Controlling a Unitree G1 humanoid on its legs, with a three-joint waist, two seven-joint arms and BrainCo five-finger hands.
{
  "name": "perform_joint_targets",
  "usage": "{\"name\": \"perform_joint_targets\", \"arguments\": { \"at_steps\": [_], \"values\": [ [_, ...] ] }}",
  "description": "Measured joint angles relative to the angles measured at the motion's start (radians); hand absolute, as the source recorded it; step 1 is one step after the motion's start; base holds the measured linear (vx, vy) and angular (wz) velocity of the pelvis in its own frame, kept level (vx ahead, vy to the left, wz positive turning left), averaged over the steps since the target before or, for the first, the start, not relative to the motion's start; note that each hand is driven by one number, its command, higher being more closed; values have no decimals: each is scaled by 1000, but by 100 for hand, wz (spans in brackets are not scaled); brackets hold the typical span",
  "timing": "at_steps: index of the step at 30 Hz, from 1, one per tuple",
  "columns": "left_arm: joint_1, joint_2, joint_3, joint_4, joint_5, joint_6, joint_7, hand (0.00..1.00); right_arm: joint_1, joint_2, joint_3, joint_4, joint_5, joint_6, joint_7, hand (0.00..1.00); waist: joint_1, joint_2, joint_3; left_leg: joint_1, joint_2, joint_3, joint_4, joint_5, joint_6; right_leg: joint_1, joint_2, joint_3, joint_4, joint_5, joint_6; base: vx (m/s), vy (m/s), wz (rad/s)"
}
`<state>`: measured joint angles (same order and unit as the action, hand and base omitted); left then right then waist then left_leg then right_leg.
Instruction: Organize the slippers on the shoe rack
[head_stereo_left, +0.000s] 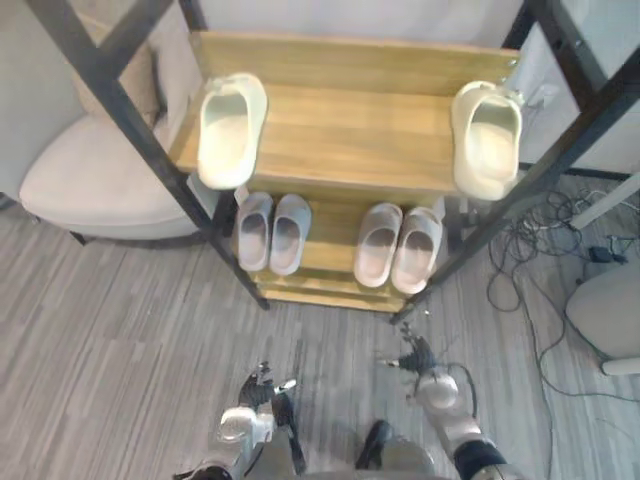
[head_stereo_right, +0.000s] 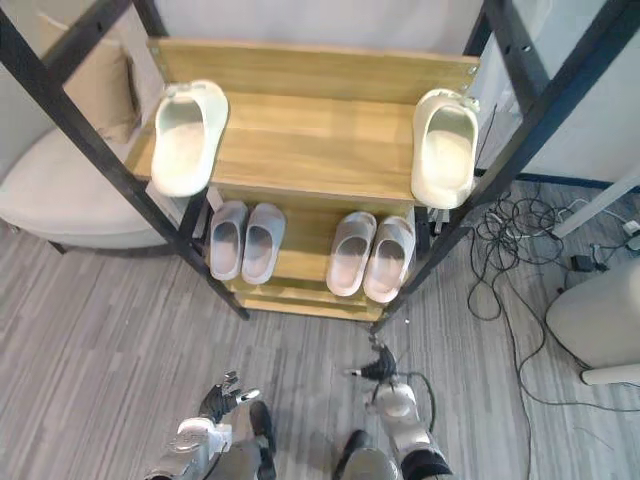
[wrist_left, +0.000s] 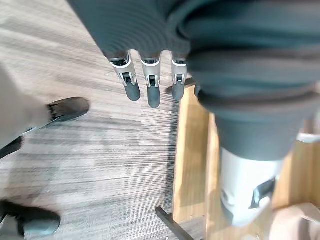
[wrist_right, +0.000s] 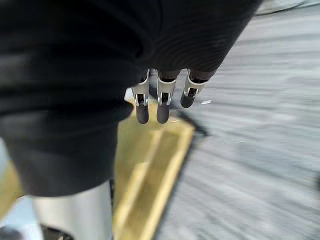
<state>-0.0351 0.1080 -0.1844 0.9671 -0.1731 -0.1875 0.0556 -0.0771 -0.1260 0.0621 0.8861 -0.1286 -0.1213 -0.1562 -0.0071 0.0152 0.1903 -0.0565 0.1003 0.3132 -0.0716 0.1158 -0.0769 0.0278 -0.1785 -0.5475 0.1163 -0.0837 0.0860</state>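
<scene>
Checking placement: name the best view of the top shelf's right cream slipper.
Right eye view: the cream slipper lies whole, nearer mid-picture. Left eye view also whole, farther aside. Wrist views catch floor, rack wood.

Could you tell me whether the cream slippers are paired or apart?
Apart: left cream slipper and right cream slipper sit at opposite ends of the top shelf.

armchair (head_stereo_left: 90, 170): cut off by the left frame edge, partly behind black bar (head_stereo_left: 115, 100)
lower shelf (head_stereo_left: 325, 255): rear hidden beneath top shelf (head_stereo_left: 350, 130)
pale rounded object (head_stereo_left: 610, 320): cut off, right edge
</scene>
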Motion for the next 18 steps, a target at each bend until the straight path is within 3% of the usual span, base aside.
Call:
{"name": "perform_joint_targets", "arguments": {
  "at_steps": [7,11,18],
  "values": [
    [18,-3,-12,0,66,1,16,0,52,11,-61,119,-27,19,0,0,-8,1,-22,44,-13,-30,-31,15,-4,56,7,-21,-51,14,6,-5,2,9],
    [18,-3,-76,-23,103,4,43,0,68,17,-101,157,-23,21,-1,0,-8,4,-35,61,-18,-51,-32,14,-4,86,11,-28,-74,24,9,2,-13,7],
    [10,0,-238,-378,133,-3,55,0,79,38,-139,173,21,27,-3,0,-9,9,-40,74,-23,-67,-33,13,-3,112,17,-38,-96,33,6,4,-5,3]
  ]
}}
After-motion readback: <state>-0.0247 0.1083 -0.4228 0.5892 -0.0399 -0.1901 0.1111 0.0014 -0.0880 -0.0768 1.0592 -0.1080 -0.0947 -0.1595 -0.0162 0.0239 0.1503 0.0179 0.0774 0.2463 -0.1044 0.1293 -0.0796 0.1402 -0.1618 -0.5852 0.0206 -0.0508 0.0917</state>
